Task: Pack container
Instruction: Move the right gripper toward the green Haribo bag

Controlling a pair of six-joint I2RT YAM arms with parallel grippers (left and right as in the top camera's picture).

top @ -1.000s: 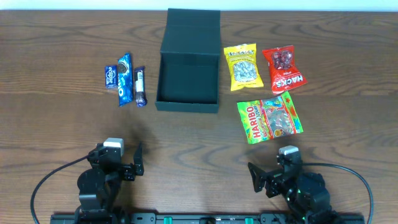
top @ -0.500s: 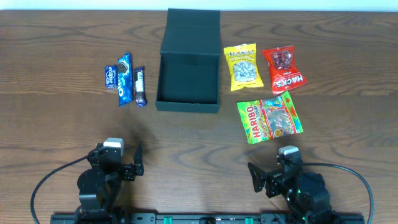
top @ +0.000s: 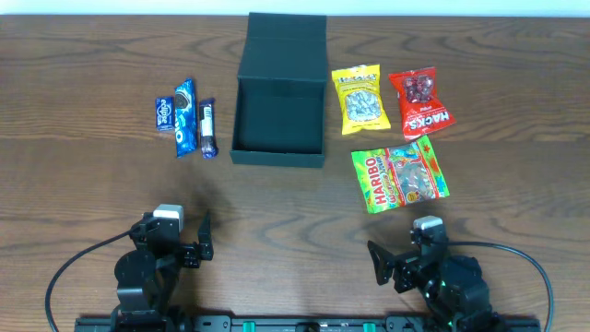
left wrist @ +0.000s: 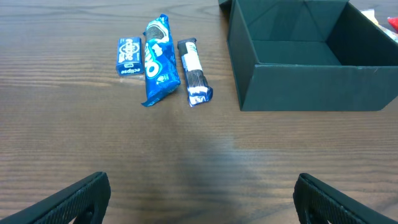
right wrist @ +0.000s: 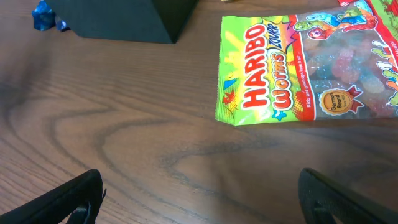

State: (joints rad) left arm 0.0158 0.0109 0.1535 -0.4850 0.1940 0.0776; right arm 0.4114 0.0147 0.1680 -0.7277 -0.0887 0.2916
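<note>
Brown counter (top: 92,194) with darker, wavy wood grain. The container (top: 277,159) is matte dark green-black inside and out. A small box (top: 164,113) is deep blue with pale lettering. The Oreo pack (top: 185,116) is bright blue with white lettering. The bar (top: 208,127) is black with a white label and a shiny blue end. The yellow bag (top: 360,100) shows pale grey seeds. The red bag (top: 421,103) carries white lettering and dark red sweets. The Haribo bag (top: 399,175) is lime green with red lettering, an orange seal, and pastel pink and blue worms. The left claw (left wrist: 202,190) and right claw (right wrist: 199,186) are black.
</note>
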